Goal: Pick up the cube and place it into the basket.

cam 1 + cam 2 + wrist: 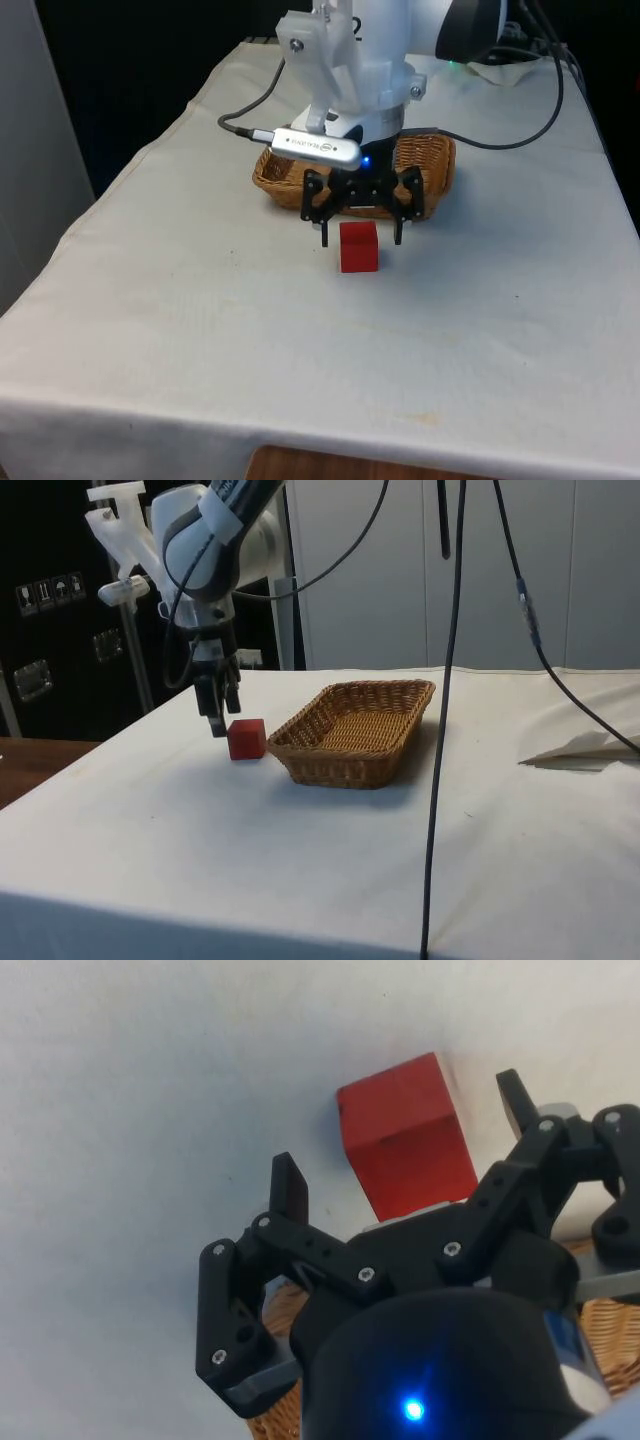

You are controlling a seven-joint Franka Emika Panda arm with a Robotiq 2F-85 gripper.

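A red cube (358, 247) rests on the white cloth just in front of a brown wicker basket (433, 158). My gripper (361, 238) hangs open just beside the cube, not touching it. In the side view the gripper (217, 722) sits just above and beside the cube (246, 738), which stands next to the basket (352, 731). The wrist view has the cube (406, 1145) lying between the spread fingertips (290, 1184).
Black cables (520, 130) hang in the air above the cloth. A cable (443, 720) hangs down in the side view's foreground. Crumpled white material (585, 748) lies at the side view's right. Open cloth spreads in front of the cube.
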